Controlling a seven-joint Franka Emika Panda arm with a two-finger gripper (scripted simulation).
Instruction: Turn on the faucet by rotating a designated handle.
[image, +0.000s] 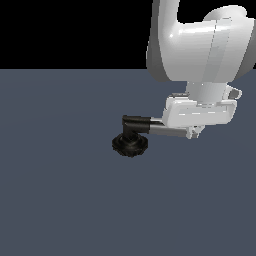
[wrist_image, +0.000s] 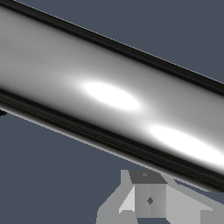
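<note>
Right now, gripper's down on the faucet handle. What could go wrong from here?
1. The gripper sits near the far end of the handle, so a sideways push may slide off the tip instead of turning it.
2. The wrist view is filled by the handle's chrome, with only one finger visible, so contact cannot be confirmed.
3. The handle is close; pressing down rather than around could jam the hand.
</note>
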